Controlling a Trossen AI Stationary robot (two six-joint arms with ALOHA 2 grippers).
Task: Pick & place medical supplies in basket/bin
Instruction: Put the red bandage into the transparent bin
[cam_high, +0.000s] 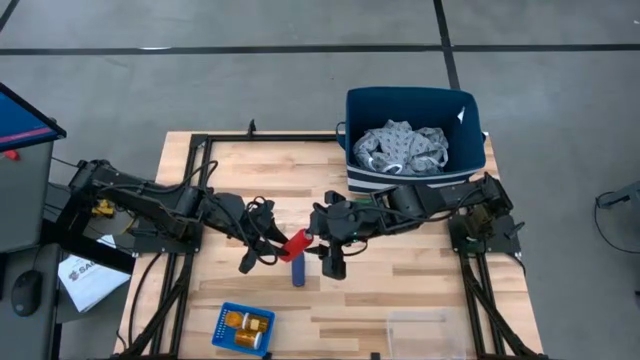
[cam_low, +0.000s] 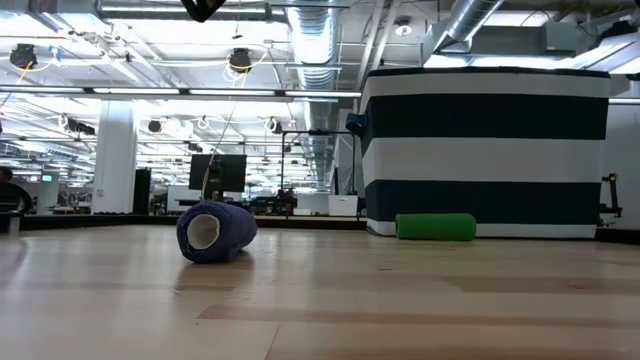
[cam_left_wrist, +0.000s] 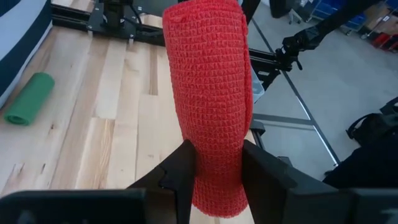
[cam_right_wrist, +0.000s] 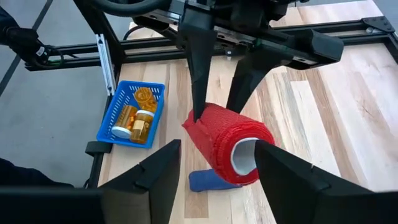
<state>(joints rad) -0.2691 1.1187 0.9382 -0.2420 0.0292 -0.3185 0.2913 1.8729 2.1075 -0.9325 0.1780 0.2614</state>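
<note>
A red mesh-wrapped cylinder (cam_high: 296, 243) hangs in the air between both grippers above the table's middle. My left gripper (cam_high: 272, 243) is shut on it. My right gripper (cam_right_wrist: 214, 155) is open, and its fingers stand on either side of the cylinder's hollow free end (cam_right_wrist: 244, 155). A dark blue cylinder (cam_high: 299, 270) lies on its side on the table just below them. A green cylinder (cam_low: 435, 227) lies against the navy striped bin (cam_high: 415, 105). The bin holds the grey patterned garment (cam_high: 402, 148). Orange pill bottles (cam_right_wrist: 134, 121) lie in the small blue basket (cam_high: 243, 328). My left gripper pinches the red cylinder between its two fingers (cam_left_wrist: 186, 168), near one end (cam_left_wrist: 217, 186). The fingers come level from the table's left side, and most of the cylinder's length sticks out beyond them toward my right gripper. The cylinder is lifted clear of the table.
A clear plastic tray (cam_high: 420, 328) sits near the table's near edge on the right. The blue basket is at the near left. Bare wood lies between them. Black frame rails (cam_high: 200, 150) border the table, and the navy bin stands at the far right corner.
</note>
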